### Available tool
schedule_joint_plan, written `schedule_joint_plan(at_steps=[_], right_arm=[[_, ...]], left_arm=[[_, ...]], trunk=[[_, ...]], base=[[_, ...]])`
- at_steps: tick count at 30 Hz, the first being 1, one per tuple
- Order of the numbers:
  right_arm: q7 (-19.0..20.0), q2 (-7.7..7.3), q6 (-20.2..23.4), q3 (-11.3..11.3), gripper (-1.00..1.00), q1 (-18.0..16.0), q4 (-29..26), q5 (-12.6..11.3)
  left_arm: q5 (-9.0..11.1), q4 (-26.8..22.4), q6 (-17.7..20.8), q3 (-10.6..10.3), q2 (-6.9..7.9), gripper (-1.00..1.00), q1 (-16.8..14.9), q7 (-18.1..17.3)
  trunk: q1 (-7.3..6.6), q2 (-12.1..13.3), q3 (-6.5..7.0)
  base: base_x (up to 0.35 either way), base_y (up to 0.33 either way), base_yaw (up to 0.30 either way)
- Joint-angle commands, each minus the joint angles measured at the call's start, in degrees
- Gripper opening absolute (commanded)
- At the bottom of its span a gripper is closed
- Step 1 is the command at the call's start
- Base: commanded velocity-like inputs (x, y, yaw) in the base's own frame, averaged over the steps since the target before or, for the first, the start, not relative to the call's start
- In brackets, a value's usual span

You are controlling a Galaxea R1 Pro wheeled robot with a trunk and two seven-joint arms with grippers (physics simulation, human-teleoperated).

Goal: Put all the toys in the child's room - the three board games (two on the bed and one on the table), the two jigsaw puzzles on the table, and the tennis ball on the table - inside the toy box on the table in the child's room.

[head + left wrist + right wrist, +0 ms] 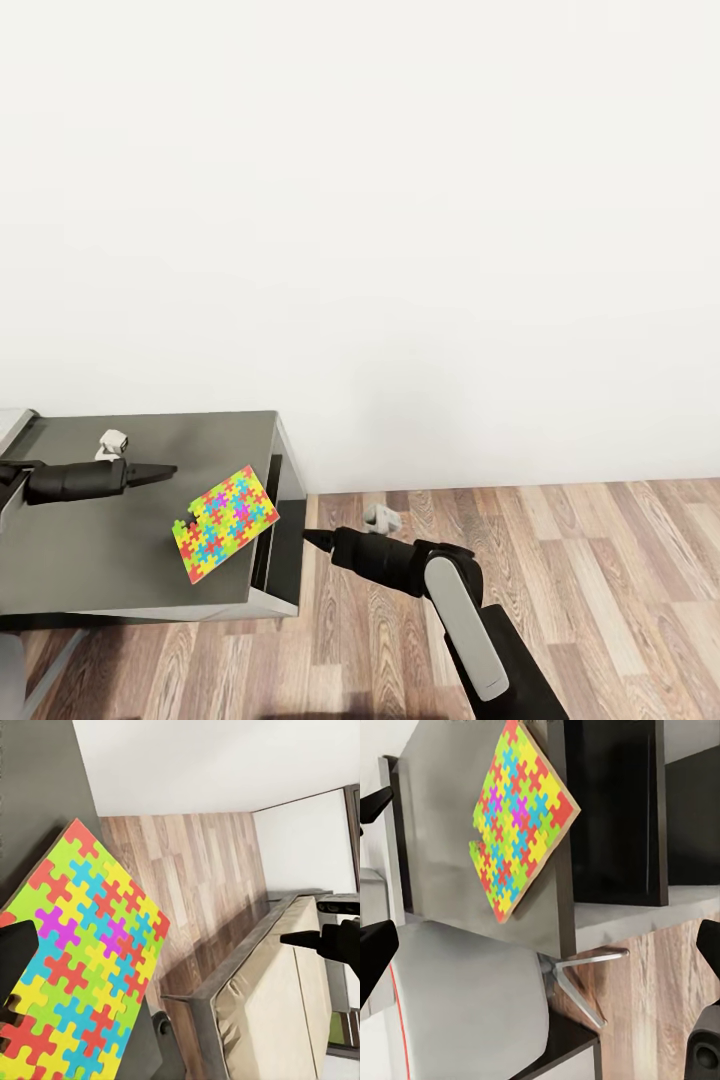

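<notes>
A bright multicoloured jigsaw puzzle (225,522) lies flat near the right edge of the dark table (110,575). My left gripper (165,468) hovers over the table just left of the puzzle, pointing at it and open, with one black fingertip (16,954) over the puzzle (82,967). My right gripper (312,539) is off the table's right side, level with its edge, aimed at the puzzle (517,817). Its fingers (375,960) stand wide apart with nothing between them. The toy box, board games and tennis ball are out of view.
A light grey object (14,425) shows at the table's back left corner. A grey chair (472,1009) with metal legs stands by the table. A beige bed (270,1012) lies across the wooden floor (600,560). A white wall rises behind the table.
</notes>
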Motion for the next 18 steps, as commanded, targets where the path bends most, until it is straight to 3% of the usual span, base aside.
schedule_joint_plan(at_steps=[1, 18], right_arm=[[-0.38, 0.01, 0.19, -0.01, 1.00, -0.04, -0.06, -0.38], [-0.30, 0.01, 0.10, -0.02, 1.00, -0.03, -0.06, -0.38]], left_arm=[[-0.28, 0.00, 0.61, 0.19, -0.01, 1.00, -0.04, -0.29], [-0.25, 0.00, 0.62, 0.21, 0.07, 1.00, -0.04, -0.29]], trunk=[[0.03, -0.10, -0.09], [0.03, -0.10, -0.09]], base=[[0.000, 0.000, 0.000], [0.000, 0.025, 0.000]])
